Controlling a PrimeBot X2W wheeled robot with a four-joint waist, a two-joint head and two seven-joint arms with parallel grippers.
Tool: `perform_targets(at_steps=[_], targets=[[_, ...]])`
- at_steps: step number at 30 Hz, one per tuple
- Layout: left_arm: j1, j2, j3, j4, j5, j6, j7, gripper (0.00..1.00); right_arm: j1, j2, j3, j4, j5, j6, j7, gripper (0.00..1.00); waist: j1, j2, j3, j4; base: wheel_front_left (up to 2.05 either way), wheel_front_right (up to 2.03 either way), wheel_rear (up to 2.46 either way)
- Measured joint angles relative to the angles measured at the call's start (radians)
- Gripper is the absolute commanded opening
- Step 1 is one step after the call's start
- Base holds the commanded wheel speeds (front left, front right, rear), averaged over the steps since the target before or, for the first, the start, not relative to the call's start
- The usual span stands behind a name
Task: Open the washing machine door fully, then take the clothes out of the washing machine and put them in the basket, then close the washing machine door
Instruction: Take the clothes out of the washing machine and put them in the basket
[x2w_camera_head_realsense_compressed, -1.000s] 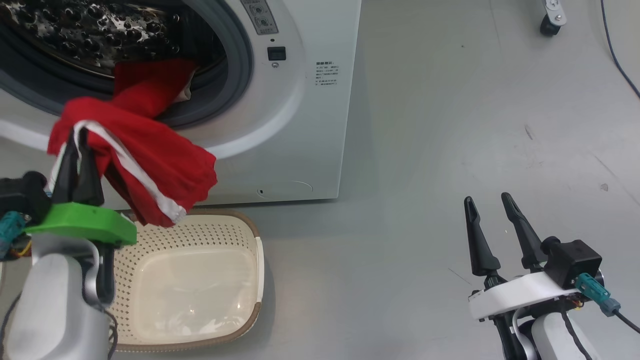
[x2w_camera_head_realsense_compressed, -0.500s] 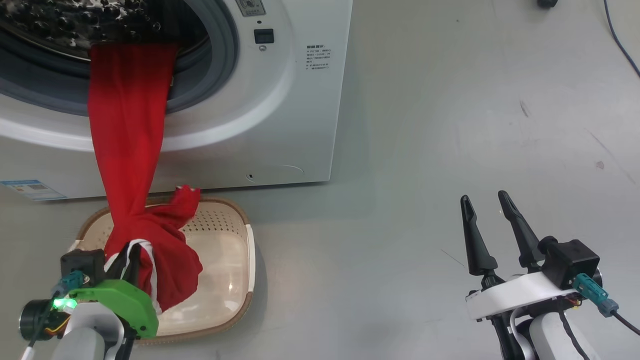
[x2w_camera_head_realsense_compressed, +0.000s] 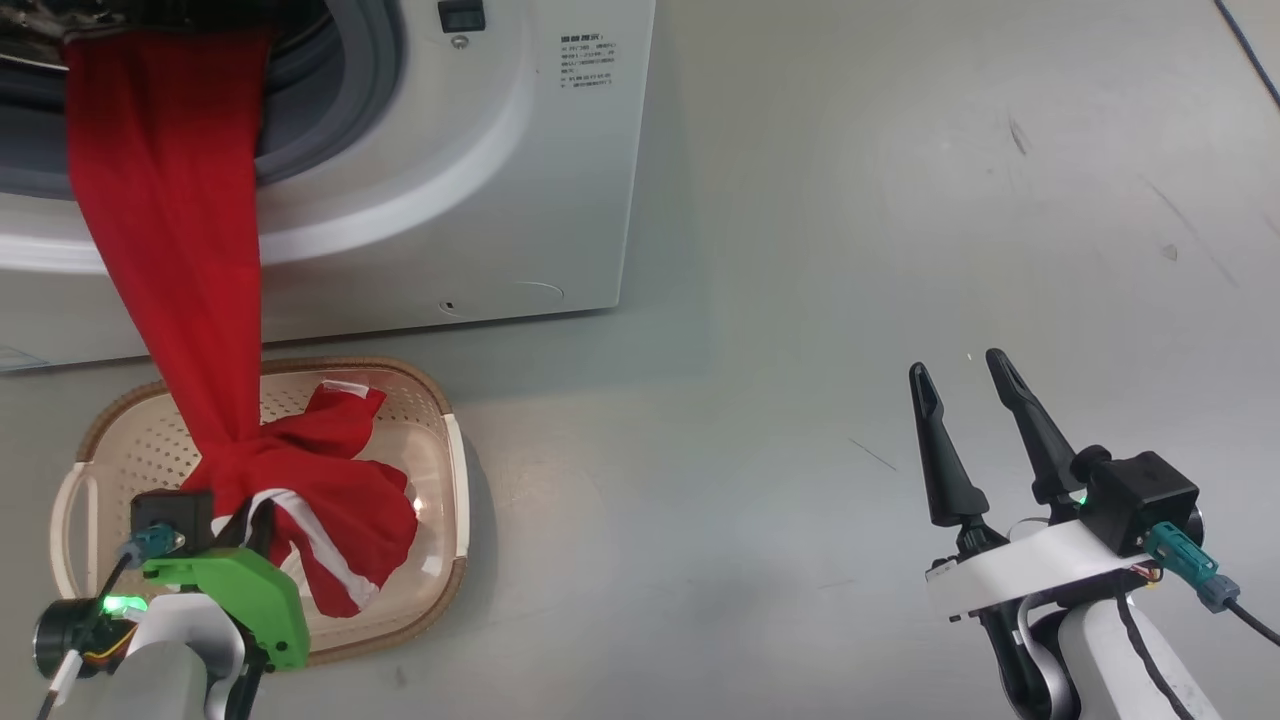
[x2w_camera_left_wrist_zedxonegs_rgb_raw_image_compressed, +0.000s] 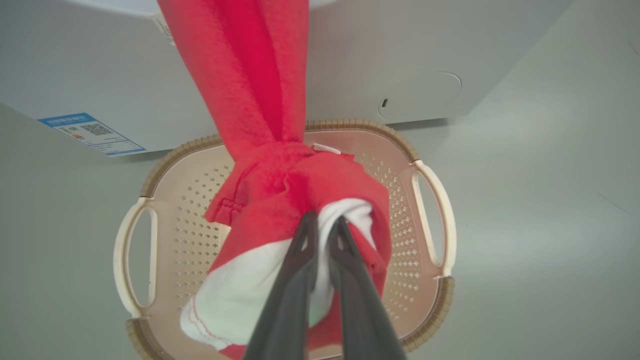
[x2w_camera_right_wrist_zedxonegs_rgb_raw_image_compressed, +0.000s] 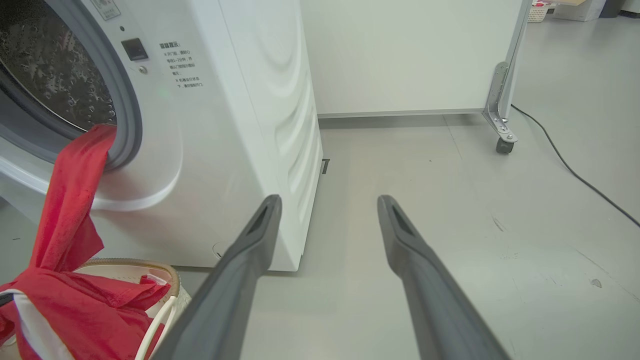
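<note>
Pinching the clothes (x2w_camera_head_realsense_compressed: 165, 220) in the left gripper (x2w_camera_left_wrist_zedxonegs_rgb_raw_image_compressed: 325, 219), jaws drawn almost together on a bunched fold of red cloth and white stripe. Held over the basket (x2w_camera_head_realsense_compressed: 455, 470) at 8 o'clock in the head view; cannot tell whether the lowest folds touch its bottom. Stretched from there up toward 11 o'clock as one long red band, into the mouth of the washer (x2w_camera_head_realsense_compressed: 480, 200), upper end draped over the grey seal (x2w_camera_head_realsense_compressed: 350, 100) (so not yet fully out of the drum). Basket down on the floor (x2w_camera_head_realsense_compressed: 800, 300), just beside the washer's lower front, loop handles at 9 and 3 o'clock in the left wrist view, perforated sides showing round the cloth. Blue label (x2w_camera_left_wrist_zedxonegs_rgb_raw_image_compressed: 90, 131) on the washer front at 10 o'clock in that view. At 4 o'clock in the head view, the right gripper (x2w_camera_head_realsense_compressed: 957, 362): spread wide, nothing between the fingers, tips toward 12 o'clock, well apart from basket and clothes, over bare floor. In the right wrist view, washer at 10 o'clock, a caster (x2w_camera_right_wrist_zedxonegs_rgb_raw_image_compressed: 501, 145) at 2 o'clock, a dark cable (x2w_camera_right_wrist_zedxonegs_rgb_raw_image_compressed: 575, 172) trailing toward 3 o'clock.
</note>
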Motion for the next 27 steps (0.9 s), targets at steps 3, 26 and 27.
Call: perform_targets(at_steps=[3, 26, 27], targets=[[-0.026, 0.001, 0.007, 0.017, 0.0, 0.008, -0.002, 0.0, -0.012, 0.0, 0.003, -0.007, -0.002, 0.0, 0.0, 1.0, 0.0, 0.0, 0.025, -0.014, 0.0, 0.0, 0.0], [-0.121, 0.015, 0.006, 0.194, 0.015, 0.026, -0.025, 1.0, -0.042, 0.014, 0.008, 0.008, -0.002, 0.002, -0.002, 1.0, 0.0001, 0.0, 0.114, -0.084, 0.0, 0.0, 0.0], [-0.124, 0.014, 0.005, 0.199, 0.015, 0.026, -0.03, 1.0, -0.045, 0.014, 0.005, 0.01, -0.002, 0.002, -0.002, 1.0, 0.0, 0.0, 0.113, -0.082, 0.0, 0.0, 0.0]])
